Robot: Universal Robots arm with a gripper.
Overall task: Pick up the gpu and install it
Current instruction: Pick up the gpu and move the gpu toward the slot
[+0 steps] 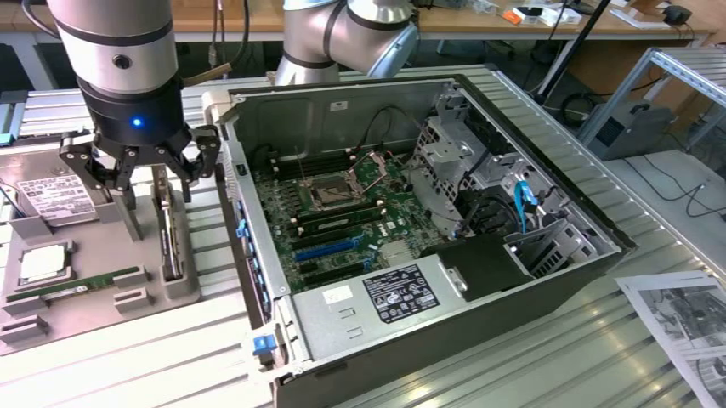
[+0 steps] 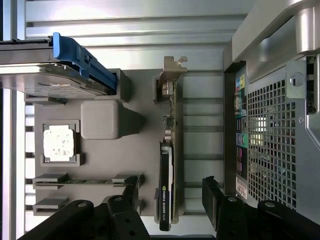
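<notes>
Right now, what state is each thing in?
gpu, standing on edge in the tray, not gripped.
gripper, jaws open, above the gpu.
case, side open, lying flat.
hard drive, resting in the tray.
memory stick, lying in the tray.

Thin black gpu card (image 2: 166,200): faintly glossy shroud, bright metal bracket (image 2: 172,67); grey holder tray (image 2: 145,95) looks matt plastic; ribbed counter (image 1: 545,357) is dull silver metal
</notes>
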